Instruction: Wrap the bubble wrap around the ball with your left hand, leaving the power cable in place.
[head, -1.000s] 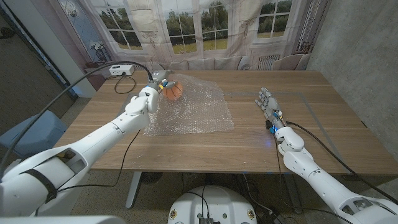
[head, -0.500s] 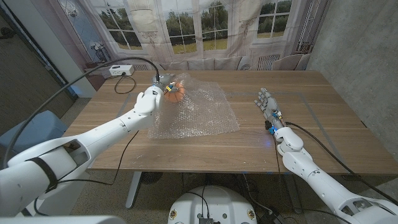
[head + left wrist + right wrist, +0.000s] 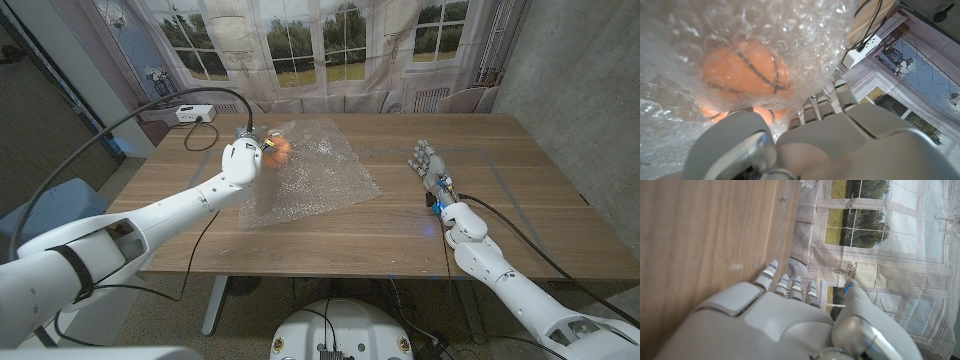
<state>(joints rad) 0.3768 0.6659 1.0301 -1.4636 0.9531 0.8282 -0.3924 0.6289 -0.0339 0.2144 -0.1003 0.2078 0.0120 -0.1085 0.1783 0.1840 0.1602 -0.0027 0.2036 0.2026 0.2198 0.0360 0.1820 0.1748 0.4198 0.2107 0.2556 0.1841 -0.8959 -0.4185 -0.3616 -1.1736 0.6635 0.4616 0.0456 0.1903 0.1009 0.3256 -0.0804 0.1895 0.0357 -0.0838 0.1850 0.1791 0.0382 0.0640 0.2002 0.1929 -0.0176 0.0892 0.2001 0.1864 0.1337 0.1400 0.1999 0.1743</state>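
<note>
Left hand gripping bubble wrap over orange ball at far left of bench, left wrist view showing ball's black seams through film, right hand open, apart at right

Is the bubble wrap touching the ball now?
Touching. In the left wrist view the bubble wrap lies pressed over the orange ball, no gap between them.

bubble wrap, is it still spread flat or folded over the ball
Partly folded: the bubble wrap is lifted over the ball by the left hand; the rest lies spread on the table.
</note>
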